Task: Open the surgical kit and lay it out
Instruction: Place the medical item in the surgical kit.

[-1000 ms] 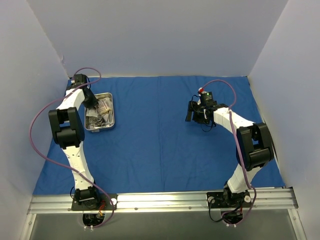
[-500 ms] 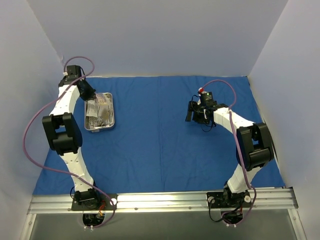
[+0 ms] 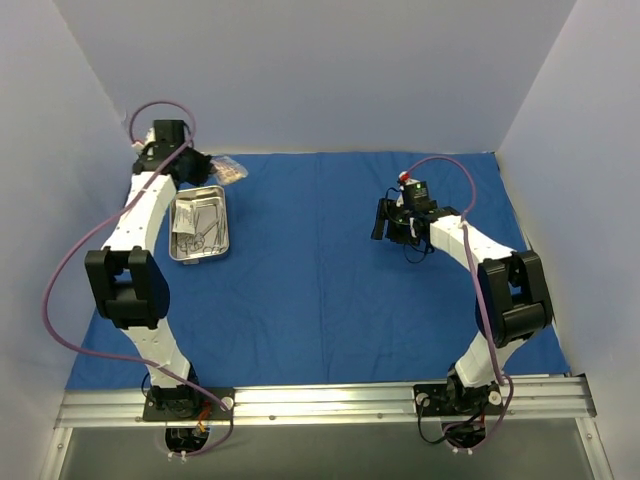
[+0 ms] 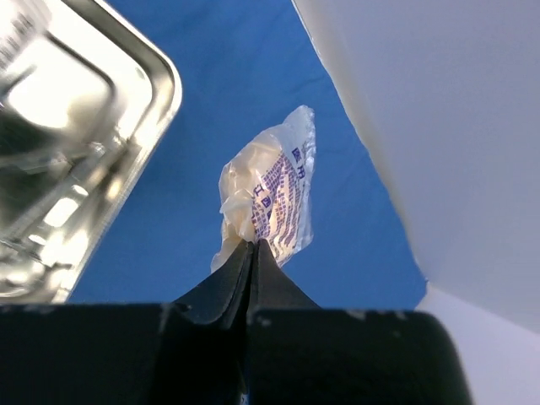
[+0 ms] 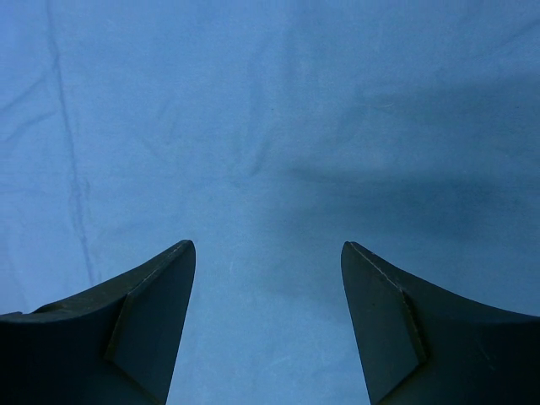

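Cloth (image 3: 320, 270), blue, spreads flat between pale walls (image 3: 320, 70); left gripper (image 4: 251, 245) pinches 1 packet (image 4: 270, 194), right gripper (image 5: 268, 245) gapes.

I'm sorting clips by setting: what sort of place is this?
Probably a robot test cell, not an operating room: plain white panels wall it in, the left arm and right arm bolt to an aluminium rail, and a blue cloth carries a steel tray.

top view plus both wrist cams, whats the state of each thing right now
blue cloth wrap: opened, spread flat
steel tray: upright on the cloth, far left
instruments: piled in the tray, not laid out
clear packet: pinched by one edge, outside the tray
left gripper: shut on the packet
right gripper: open, empty, over bare cloth
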Robot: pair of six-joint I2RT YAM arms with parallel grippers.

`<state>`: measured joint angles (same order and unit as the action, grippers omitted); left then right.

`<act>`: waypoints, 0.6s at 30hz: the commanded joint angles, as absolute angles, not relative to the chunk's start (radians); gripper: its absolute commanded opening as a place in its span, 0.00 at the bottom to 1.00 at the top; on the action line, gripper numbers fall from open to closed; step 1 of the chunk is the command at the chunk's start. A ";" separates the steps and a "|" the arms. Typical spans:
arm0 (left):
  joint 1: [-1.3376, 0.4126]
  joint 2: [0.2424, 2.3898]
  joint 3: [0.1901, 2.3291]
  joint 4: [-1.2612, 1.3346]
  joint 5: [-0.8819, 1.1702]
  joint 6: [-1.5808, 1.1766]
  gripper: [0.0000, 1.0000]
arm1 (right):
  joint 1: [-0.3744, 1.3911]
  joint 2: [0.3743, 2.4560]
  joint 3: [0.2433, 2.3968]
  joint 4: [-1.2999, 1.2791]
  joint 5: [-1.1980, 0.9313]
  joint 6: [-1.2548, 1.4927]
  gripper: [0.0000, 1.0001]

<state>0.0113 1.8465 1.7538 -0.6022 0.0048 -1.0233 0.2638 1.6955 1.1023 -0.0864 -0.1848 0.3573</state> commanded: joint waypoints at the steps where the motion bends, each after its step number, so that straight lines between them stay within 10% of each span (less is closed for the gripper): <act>1: -0.083 1.858 1.776 -0.569 -0.133 -1.247 0.02 | 0.272 1.640 1.101 -0.097 -0.196 0.345 0.66; 18: -0.316 2.126 1.936 -0.537 -0.535 -1.600 0.06 | 0.272 1.555 1.028 -0.107 -0.213 0.348 0.66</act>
<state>-0.3012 2.0876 1.8591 -0.5629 -0.4297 -1.4899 0.2638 1.6104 1.0451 -0.0872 -0.2012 0.3576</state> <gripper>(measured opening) 0.062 0.657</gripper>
